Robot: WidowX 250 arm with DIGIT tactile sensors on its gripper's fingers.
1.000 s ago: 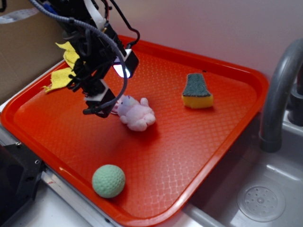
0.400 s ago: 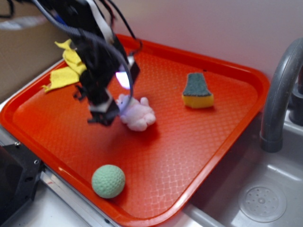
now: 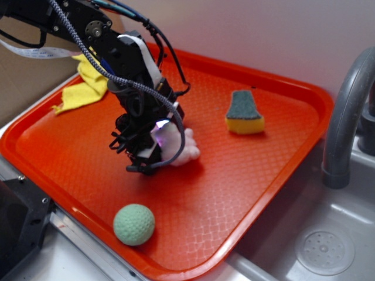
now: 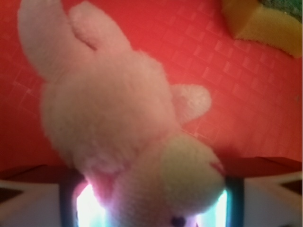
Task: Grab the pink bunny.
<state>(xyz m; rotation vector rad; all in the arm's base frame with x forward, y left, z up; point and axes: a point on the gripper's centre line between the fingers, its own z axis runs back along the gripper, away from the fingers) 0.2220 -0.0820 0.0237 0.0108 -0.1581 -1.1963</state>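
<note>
The exterior camera is looking down at an angle from the near side, taking in the whole red tray [image 3: 275,175], the sink [image 3: 328,246] at right and the arm reaching in from the far left. The wrist camera is riding just behind the gripper [image 3: 153,153], pointing down at the tray [image 4: 246,94] from very close. Both views are sharing the pink bunny [image 3: 186,151] [image 4: 118,127] and the sponge [image 3: 244,113] [image 4: 267,23] (only its corner in the wrist view).

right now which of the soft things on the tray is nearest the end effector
The pink bunny: the end effector is down right over it, while the green ball and sponge lie well apart.
</note>
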